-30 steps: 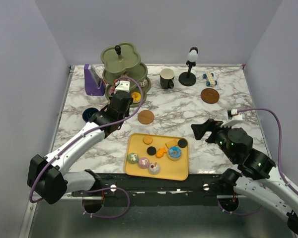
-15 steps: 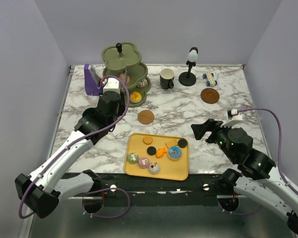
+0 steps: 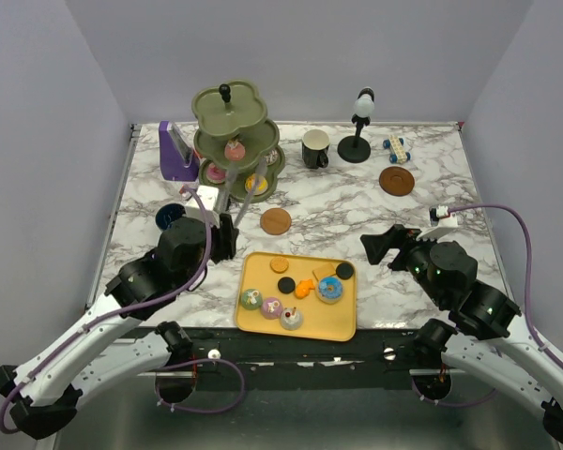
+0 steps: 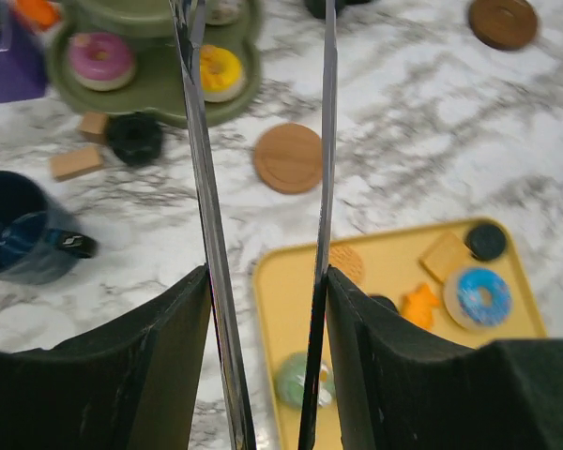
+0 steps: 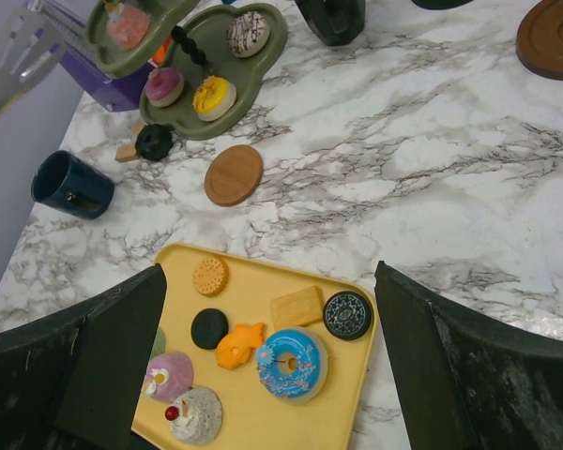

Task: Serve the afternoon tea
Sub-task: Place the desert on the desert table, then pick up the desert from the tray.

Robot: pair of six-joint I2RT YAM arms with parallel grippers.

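Left gripper [image 3: 233, 194] hangs just beyond the yellow tray's [image 3: 342, 319] far-left corner, jaws part open, holding a pair of long metal tongs. Right gripper [image 3: 379, 246] sits off the tray's right edge, jaws wide with nothing held. The olive-green stand [image 3: 239, 111], further beyond the tray, carries doughnuts. The other treats lie on the tray.

Likely step: fetch the next piece. Lower your fingers straight over one piece, clear of its neighbours.

The orange biscuit [image 5: 238, 345] at tray centre lies roughly lengthwise along the tray, so close across its width. Which end leads is too small to tell.
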